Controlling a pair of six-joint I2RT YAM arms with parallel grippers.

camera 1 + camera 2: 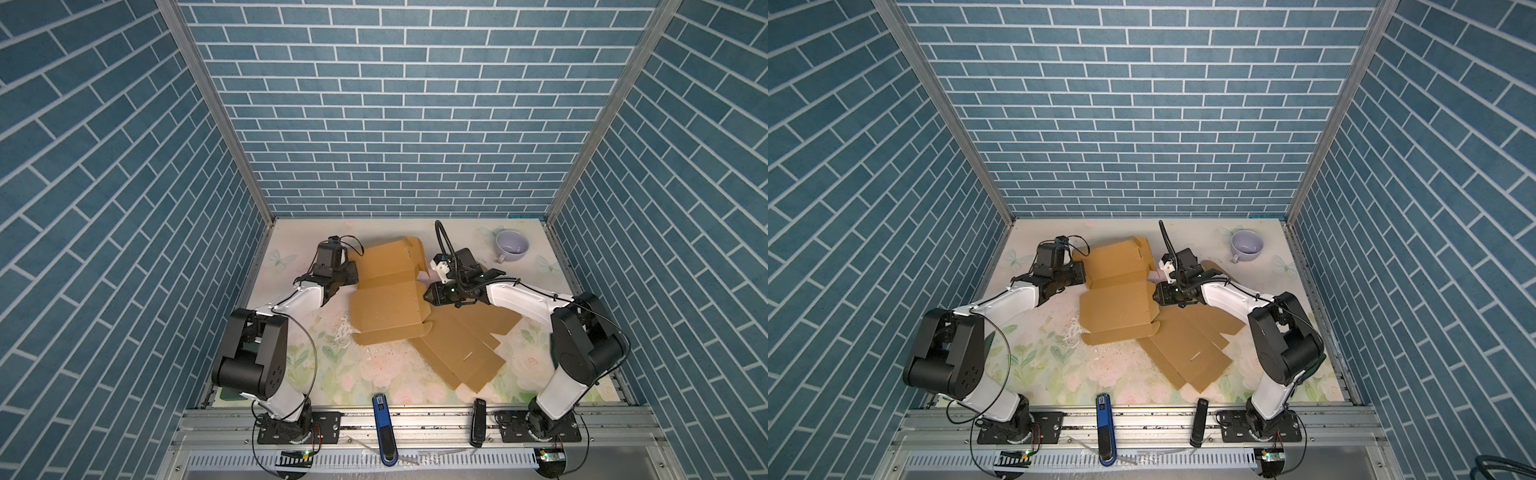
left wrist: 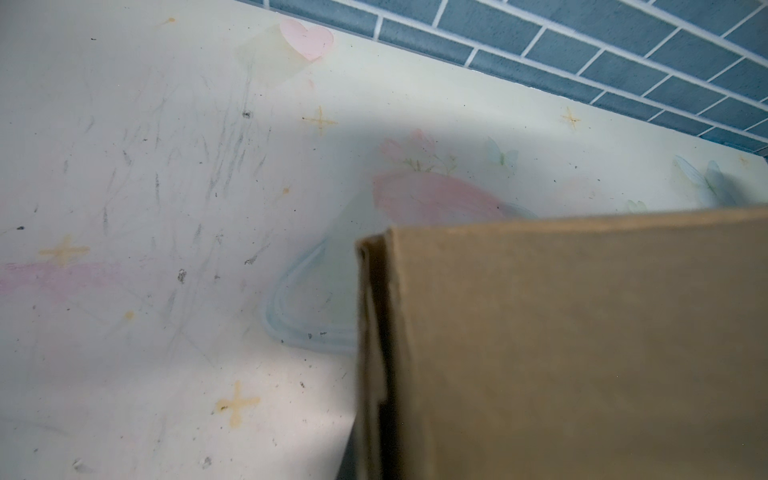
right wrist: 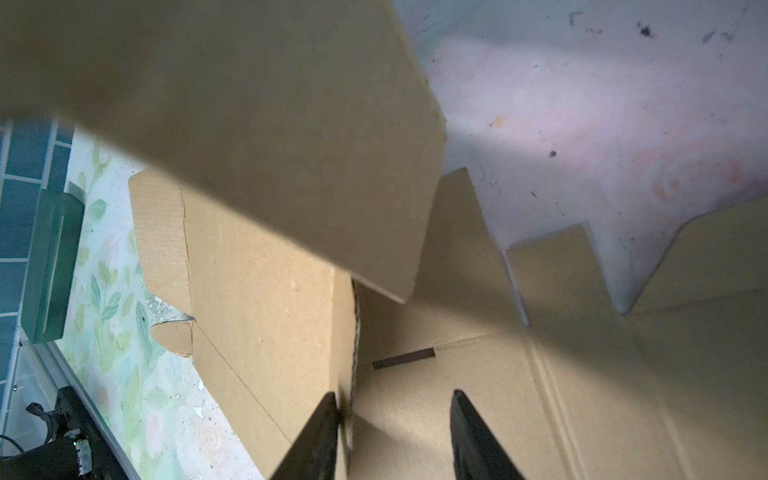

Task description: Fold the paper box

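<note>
The half-folded paper box [image 1: 386,303] lies in the middle of the table [image 1: 365,374]. The left gripper [image 1: 354,272] is closed at the box's left flap, its fingertips hidden. The right gripper [image 3: 395,436] stands half open astride a panel edge, gripping nothing.

Brick walls [image 1: 395,104] (blue) enclose a floral tabletop [image 1: 365,374].

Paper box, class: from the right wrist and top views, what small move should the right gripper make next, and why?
Probably close the right gripper: its jaws stand apart astride an edge of the paper box, gripping nothing, while the left gripper pinches the opposite side. A grip there should let that panel be folded up.
</note>
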